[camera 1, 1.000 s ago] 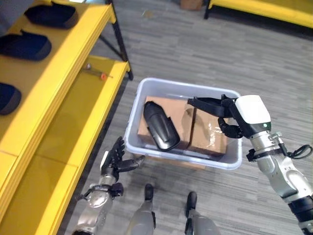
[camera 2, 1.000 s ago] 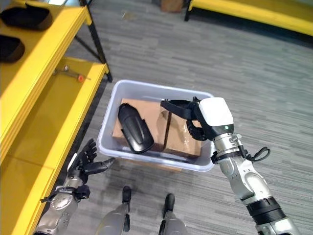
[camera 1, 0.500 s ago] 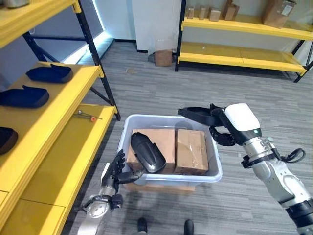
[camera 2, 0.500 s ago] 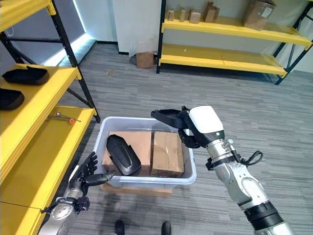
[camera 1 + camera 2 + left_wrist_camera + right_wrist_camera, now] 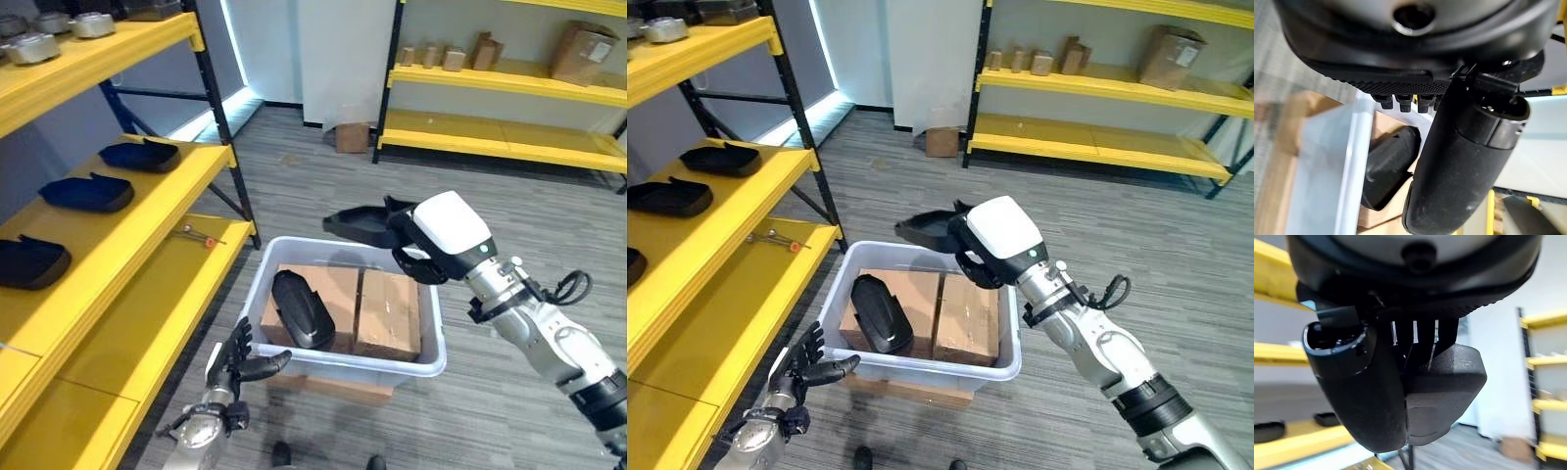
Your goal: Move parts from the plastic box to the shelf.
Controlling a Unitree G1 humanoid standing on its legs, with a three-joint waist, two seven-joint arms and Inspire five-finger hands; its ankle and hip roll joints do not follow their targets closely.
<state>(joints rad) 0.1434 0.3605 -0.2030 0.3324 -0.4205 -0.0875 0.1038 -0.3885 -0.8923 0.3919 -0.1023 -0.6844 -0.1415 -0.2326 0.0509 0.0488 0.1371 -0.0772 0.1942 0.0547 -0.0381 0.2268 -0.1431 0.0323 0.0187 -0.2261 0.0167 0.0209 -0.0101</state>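
My right hand is shut on a flat black part and holds it in the air above the back rim of the grey plastic box. In the right wrist view the black part sits pinched between thumb and fingers. A second black part lies in the box on the left one of two cardboard cartons. My left hand hangs open, low by the box's front left corner; in its wrist view the box rim and the part show past the thumb.
A yellow shelf runs along the left, with dark parts on its middle level and a small tool on the lower one. More yellow shelving with cartons stands at the back.
The camera has tilted up, bringing the room and upper shelves into view. My right hand has risen with the black part and swung left over the box. The left hand stays low and open.
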